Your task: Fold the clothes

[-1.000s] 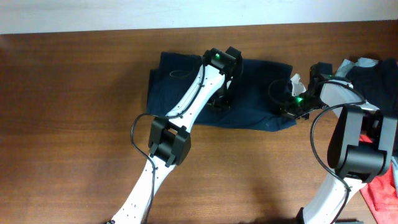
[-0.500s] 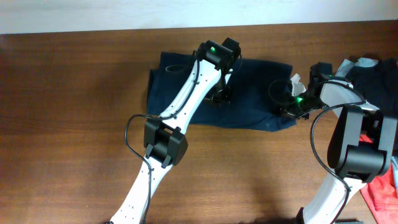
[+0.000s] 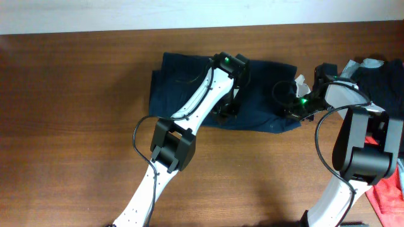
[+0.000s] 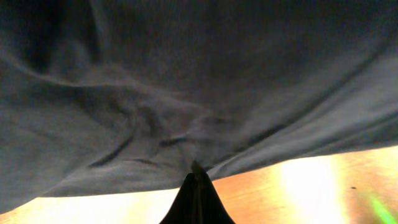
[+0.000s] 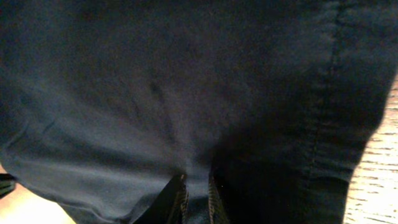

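Wooden table (image 3: 76, 126), brown, filling the overhead view. Navy shorts (image 3: 183, 79) spread flat at far centre, long side running left to right, rumpled around the middle. Left arm (image 3: 189, 116) reaching from the near edge up over the cloth. Right arm (image 3: 353, 139) bent in from the right side. Heap of garments (image 3: 379, 69) at far right, just beside the right end of the shorts. Red cloth (image 3: 386, 195) at the near right corner. Left gripper (image 4: 198, 169) pressed together, empty at the near hem around mid-length, creases drawn toward its tips. Right gripper (image 5: 196, 190) pinching a fold of the shorts at their right end.
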Available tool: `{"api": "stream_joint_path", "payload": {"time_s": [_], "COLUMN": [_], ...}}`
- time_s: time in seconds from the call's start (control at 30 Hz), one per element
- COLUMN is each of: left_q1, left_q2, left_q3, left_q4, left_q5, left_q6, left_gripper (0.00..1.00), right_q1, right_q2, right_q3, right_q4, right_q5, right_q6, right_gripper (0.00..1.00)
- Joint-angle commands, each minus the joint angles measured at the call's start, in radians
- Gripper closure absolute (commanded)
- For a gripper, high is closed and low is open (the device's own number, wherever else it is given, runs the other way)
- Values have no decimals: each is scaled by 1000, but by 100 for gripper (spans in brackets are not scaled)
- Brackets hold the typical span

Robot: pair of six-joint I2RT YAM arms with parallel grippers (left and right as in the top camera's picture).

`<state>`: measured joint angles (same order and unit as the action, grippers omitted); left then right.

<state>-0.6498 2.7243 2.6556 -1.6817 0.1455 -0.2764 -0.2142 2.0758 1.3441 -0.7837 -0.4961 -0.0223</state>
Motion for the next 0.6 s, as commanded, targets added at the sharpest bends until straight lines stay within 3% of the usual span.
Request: {"api": "stream_joint_path", "payload": {"time_s": [0.0, 0.37, 0.57], "left_q1": [2, 2, 11], "left_q2": [-29, -29, -65], "left_q3": [-31, -100, -80], "left_q4": [6, 92, 64], "left_q5": [-35, -64, -64], "left_q6": [16, 16, 17], "left_gripper": [100, 100, 100], "right_q1": [6, 6, 6], "right_q2": [41, 41, 41], "right_q3": [-30, -30, -30], "right_q4": [14, 13, 14], "right_q5": [85, 85, 85], "right_q6": [5, 5, 5], "right_gripper": [80, 80, 80]}}
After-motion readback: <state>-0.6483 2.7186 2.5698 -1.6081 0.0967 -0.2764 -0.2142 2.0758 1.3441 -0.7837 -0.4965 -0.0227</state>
